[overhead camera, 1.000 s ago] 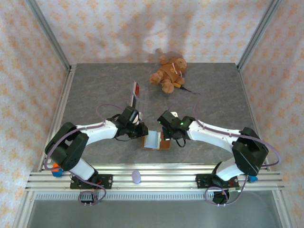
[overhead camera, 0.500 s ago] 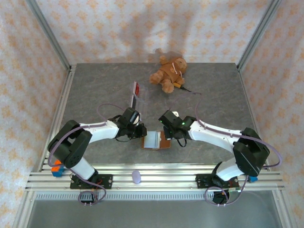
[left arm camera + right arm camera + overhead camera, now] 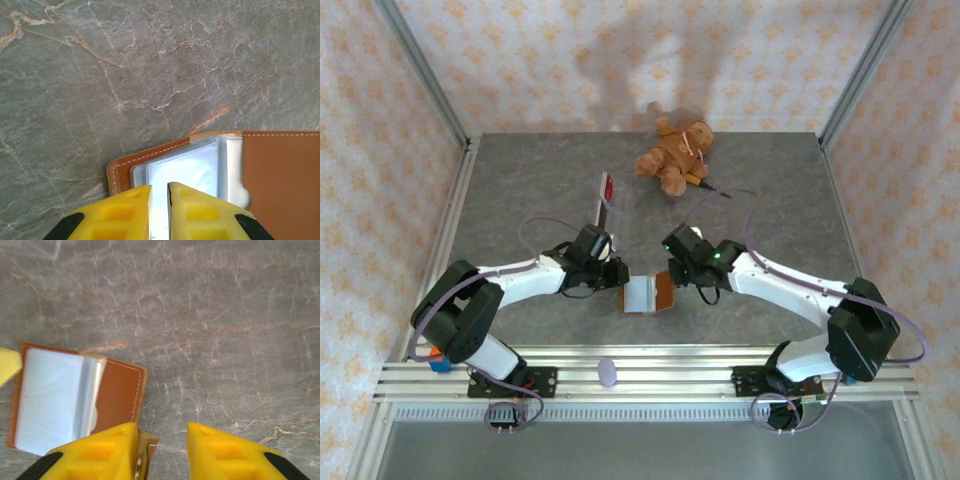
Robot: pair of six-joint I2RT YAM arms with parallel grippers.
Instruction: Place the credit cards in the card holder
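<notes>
Left tool (image 3: pixel 159 197) slightly open over clear sleeve (image 3: pixel 190 172) of open brown card holder (image 3: pixel 280 170). Right tool (image 3: pixel 161 440) released, jaws apart above counter (image 3: pixel 225 315), just beside holder.

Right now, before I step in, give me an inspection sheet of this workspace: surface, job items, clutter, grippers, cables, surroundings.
Surface: grey marbled table, dry as far as seen.
Job's things: brown card holder lying open between the arms, clear sleeves up; cards apart from it, farther back.
Clutter: teddy bear near the far edge; small purple object on the near rail.
Grippers: left gripper nearly closed, at the holder's sleeves, pinching nothing; right gripper open beside the holder, holding nothing.
Cables: purple cables loop along both arms; thin black lead by the bear.
Surroundings: patterned walls, metal frame posts.
</notes>
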